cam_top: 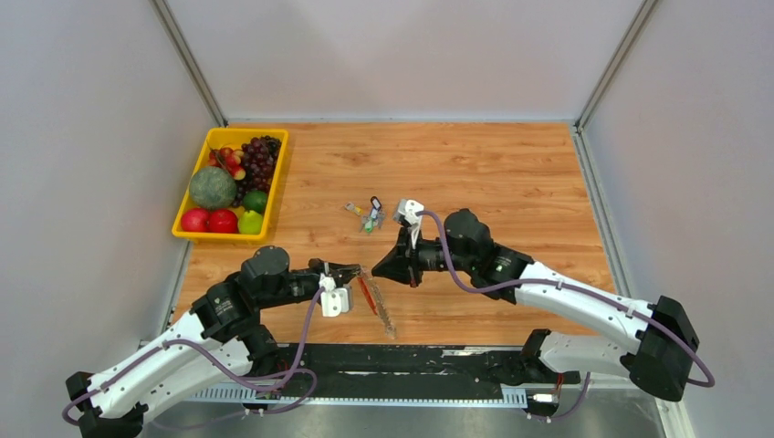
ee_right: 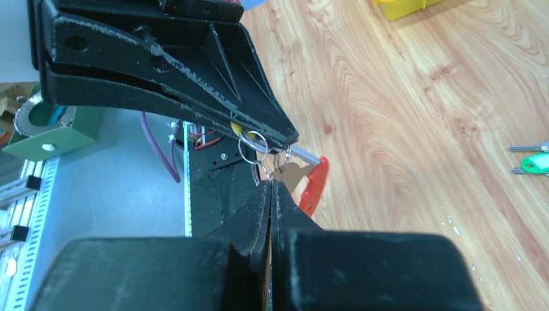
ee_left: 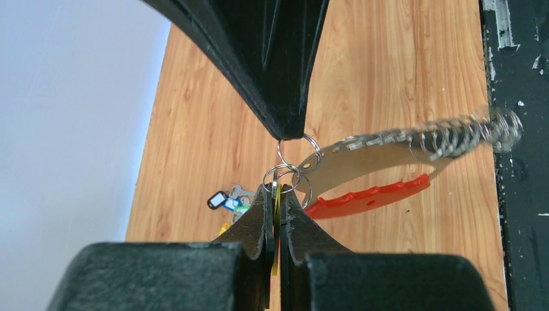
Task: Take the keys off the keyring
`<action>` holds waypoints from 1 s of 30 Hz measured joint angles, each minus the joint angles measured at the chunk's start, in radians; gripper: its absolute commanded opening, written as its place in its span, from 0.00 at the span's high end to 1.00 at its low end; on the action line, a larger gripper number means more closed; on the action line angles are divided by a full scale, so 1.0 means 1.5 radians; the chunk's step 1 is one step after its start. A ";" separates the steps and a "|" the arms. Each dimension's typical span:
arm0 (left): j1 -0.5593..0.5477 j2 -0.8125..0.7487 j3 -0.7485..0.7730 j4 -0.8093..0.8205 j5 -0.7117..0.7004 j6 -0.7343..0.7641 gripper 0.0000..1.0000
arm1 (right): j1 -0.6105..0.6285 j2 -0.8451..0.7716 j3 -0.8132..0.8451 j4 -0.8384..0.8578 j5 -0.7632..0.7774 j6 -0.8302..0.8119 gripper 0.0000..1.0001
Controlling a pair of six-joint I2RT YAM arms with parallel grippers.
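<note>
Overhead, the keyring [cam_top: 367, 294] hangs between the grippers and loose keys sit near the middle of the table [cam_top: 511, 173]; left wrist, the left gripper [ee_left: 277, 191] clamps a yellow tag [ee_left: 276, 214]; right wrist, the right gripper [ee_right: 270, 184] pinches a split ring [ee_right: 265, 170], so we judge detachment underway, next unthreading steadily.

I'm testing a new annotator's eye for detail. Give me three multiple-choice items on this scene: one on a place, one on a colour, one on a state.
1. Where does the fruit tray sit on the table?
A far left
B near right
C centre
2. What colour is the keyring loop?
A blue
B red
C green
3. How do the grippers stand?
A both open
B only the left open
C both shut

1 A: the tray lies by the left wall.
2 B: the loop shows red below the keys.
3 C: the left gripper and right gripper pinch small rings at the keyring's end.
</note>
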 measured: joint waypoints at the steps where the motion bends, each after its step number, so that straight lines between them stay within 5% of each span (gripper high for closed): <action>1: 0.000 0.001 0.000 0.001 -0.001 -0.002 1.00 | -0.002 -0.012 -0.021 0.024 0.003 0.015 1.00; 9: 0.000 0.029 0.002 0.005 -0.006 -0.030 1.00 | -0.002 -0.037 -0.165 0.270 0.038 0.154 0.98; 13: 0.000 0.035 0.008 0.004 -0.014 -0.040 1.00 | 0.004 -0.027 -0.180 0.337 0.053 0.192 0.64; 15: 0.000 0.035 0.008 0.004 -0.018 -0.041 1.00 | 0.005 -0.029 -0.180 0.353 0.058 0.197 0.59; 23: 0.000 0.025 0.008 0.004 -0.016 -0.039 1.00 | 0.008 -0.098 -0.158 0.254 0.083 0.087 0.60; 30: 0.000 0.015 0.008 0.004 -0.008 -0.038 1.00 | 0.008 -0.054 -0.053 0.145 0.050 -0.026 0.63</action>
